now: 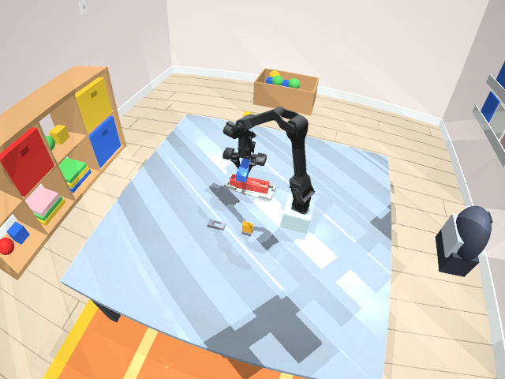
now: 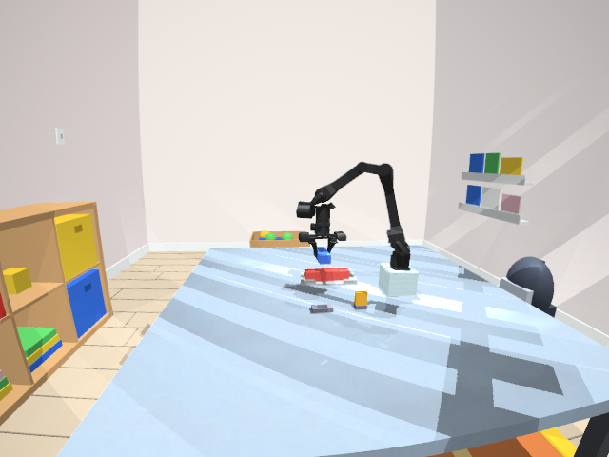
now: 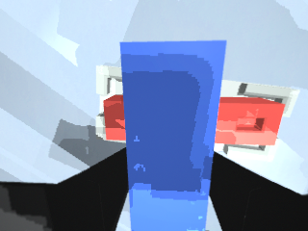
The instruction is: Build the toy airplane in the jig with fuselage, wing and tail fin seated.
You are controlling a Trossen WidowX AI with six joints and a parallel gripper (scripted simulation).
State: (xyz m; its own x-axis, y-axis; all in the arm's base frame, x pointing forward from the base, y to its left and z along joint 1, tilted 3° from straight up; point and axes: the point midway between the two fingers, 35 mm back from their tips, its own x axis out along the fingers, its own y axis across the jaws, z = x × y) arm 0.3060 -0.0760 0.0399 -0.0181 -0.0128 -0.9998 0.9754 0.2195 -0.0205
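My gripper [image 1: 245,162] [image 2: 324,249] [image 3: 166,151] points down and is shut on the blue wing [image 1: 242,173] [image 2: 324,257] [image 3: 166,120]. The wing hangs above the red fuselage [image 1: 257,185] [image 2: 340,273] [image 3: 231,108], apart from it in the exterior view, and lies across it in the wrist view. The fuselage lies in the pale cradle [image 2: 304,281] [image 3: 291,102]. Its tail socket [image 3: 250,124] shows empty right of the wing; the wing hides the fuselage's middle and its tab is not visible. The orange tail fin [image 1: 247,226] [image 2: 361,298] stands upright in a small grey holder.
A grey slotted holder [image 1: 220,225] [image 2: 327,308] lies left of the fin on the blue table [image 1: 162,253] [image 2: 236,373]. The arm's pale base block [image 1: 295,221] [image 2: 399,283] stands right of the cradle. A shelf unit and a toy box stand beyond the table.
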